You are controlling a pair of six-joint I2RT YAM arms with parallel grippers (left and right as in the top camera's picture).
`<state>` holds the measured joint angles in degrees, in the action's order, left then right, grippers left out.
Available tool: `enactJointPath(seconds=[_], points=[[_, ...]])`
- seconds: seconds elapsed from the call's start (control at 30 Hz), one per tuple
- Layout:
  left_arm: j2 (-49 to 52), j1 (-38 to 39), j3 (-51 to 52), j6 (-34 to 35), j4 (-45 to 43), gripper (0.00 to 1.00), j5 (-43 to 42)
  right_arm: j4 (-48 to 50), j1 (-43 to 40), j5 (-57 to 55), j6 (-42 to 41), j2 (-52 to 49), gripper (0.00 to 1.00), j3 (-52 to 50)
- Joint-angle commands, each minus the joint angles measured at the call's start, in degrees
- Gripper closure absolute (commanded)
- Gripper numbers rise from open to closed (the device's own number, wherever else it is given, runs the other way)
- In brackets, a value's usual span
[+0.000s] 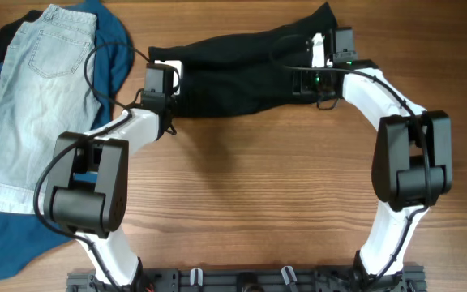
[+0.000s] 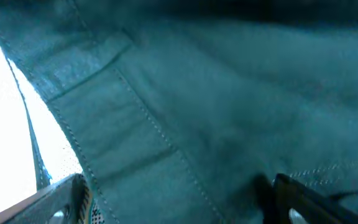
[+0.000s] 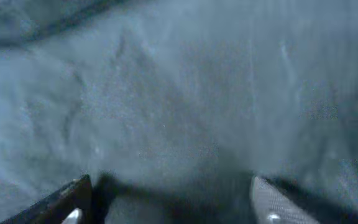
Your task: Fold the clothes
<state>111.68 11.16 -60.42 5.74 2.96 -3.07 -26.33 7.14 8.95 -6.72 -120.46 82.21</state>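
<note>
Across the far middle of the surface [image 1: 242, 178] we see the black shorts [image 1: 233, 69] lying in a long, rumpled band that runs from side to side. One end sits under the left end effector [image 1: 157, 84] and the other under the right end effector [image 1: 324, 50]. A pale patch, probably lining, shows at the left end, just beside the left end effector.

From the left wrist camera we see its fingers [image 2: 64, 202] spread wide at the lower corners. Stitched dark fabric fills most of the view ahead of them, and nothing is pinched between them. The right wrist camera gives us the same reading: both fingers [image 3: 73, 208] stand wide apart, with soft dark cloth close in front and no cloth caught.

We judge the task to be at an early stage. The shorts are stretched out lengthwise, but their edges are wavy and we can make out no clean fold. What is left, as we read it, is to take hold of the ends, bring one half over the other and flatten the result.

Well off to the left lie the pale denim shorts [image 1: 43, 89] on a deep-blue garment [image 1: 116, 49], apart from the black pair.
</note>
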Motion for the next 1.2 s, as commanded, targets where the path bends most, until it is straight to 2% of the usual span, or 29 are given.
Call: enactJointPath(seconds=[0.0,0.1,0.17,0.27,0.43,0.7,0.77,0.87,1.03,1.17], points=[[1.8,0.3,2.4,1.1,10.4,0.0,-0.3,-4.3,0.1,-0.3,-4.0,-2.7,0.13,-0.2],[1.8,0.3,2.4,1.1,16.9,0.0,-0.3,-10.0,0.1,-0.3,-4.8,-2.9,0.13,-1.1],[1.8,0.3,2.4,1.1,20.9,0.0,-0.3,-11.8,0.1,-0.3,-5.8,-2.9,0.08,-2.1],[1.8,0.3,2.4,1.4,27.7,0.0,-0.3,-17.3,0.1,-0.3,-7.8,-2.9,0.08,-3.2],[1.8,0.3,2.4,5.3,37.9,0.0,-0.4,-26.9,0.2,0.5,-6.8,-1.7,0.16,-3.2],[-1.7,0.3,2.2,7.2,38.5,0.03,-0.6,-22.2,0.2,9.4,-1.8,15.4,0.15,-0.8],[-6.7,0.3,2.2,7.1,38.0,0.02,-0.5,-19.6,0.9,9.6,-1.0,19.5,0.15,-0.8],[-14.4,0.3,2.2,7.1,37.3,0.0,-0.5,-16.7,2.9,9.6,-0.7,19.8,0.16,-0.8],[-22.6,0.3,2.2,7.2,35.7,0.0,-0.3,-14.3,9.6,8.8,1.9,17.5,0.24,-1.0],[-24.8,0.3,2.2,7.2,34.6,0.0,-0.3,-12.9,14.0,6.5,2.1,14.0,0.42,-1.0]])
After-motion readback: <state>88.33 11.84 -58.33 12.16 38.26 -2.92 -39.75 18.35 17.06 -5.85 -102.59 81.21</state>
